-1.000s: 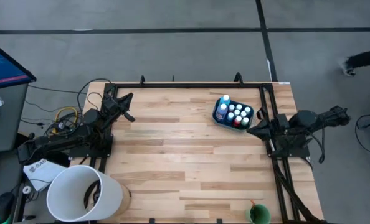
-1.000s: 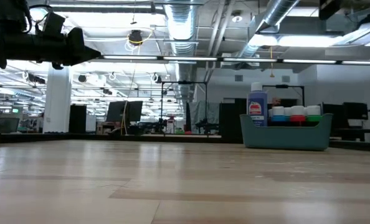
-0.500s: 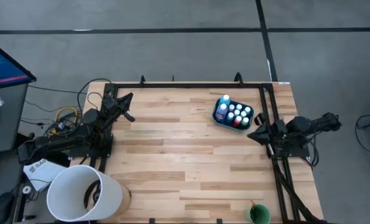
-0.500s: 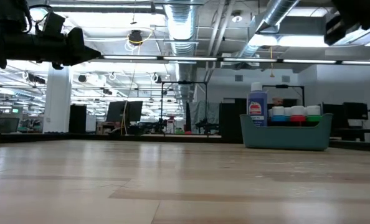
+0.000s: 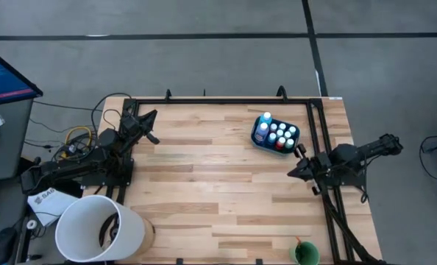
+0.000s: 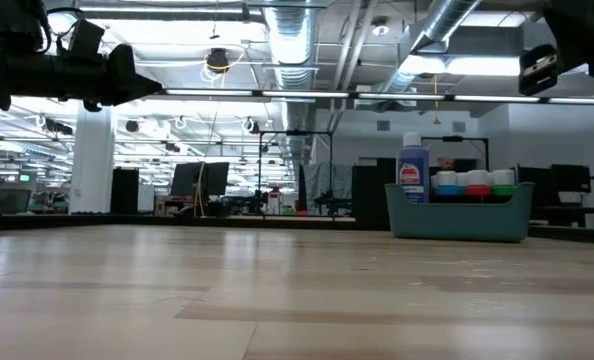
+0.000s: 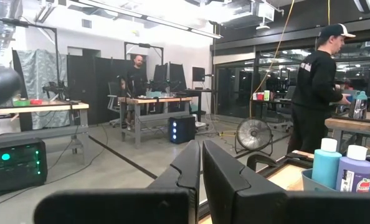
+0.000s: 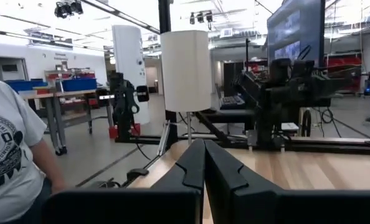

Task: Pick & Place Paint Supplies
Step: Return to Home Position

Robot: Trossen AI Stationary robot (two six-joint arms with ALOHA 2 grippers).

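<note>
1. Right gripper: fingers pressed together, nothing held, over the table's right side.
2. Paint bottles sit in teal tub, near that gripper, not touching.
3. Left gripper: closed, empty, at left edge.

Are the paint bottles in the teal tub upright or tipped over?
Upright: in the low view the paint bottles stand straight in the teal tub, white caps on top.

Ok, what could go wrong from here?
The right gripper, shut, hangs close to the teal tub of paint bottles; a swing that way might clip it. The green cup stands at the table edge by the right arm's rail; a nudge could tip it off. Left gripper waits far left.
</note>
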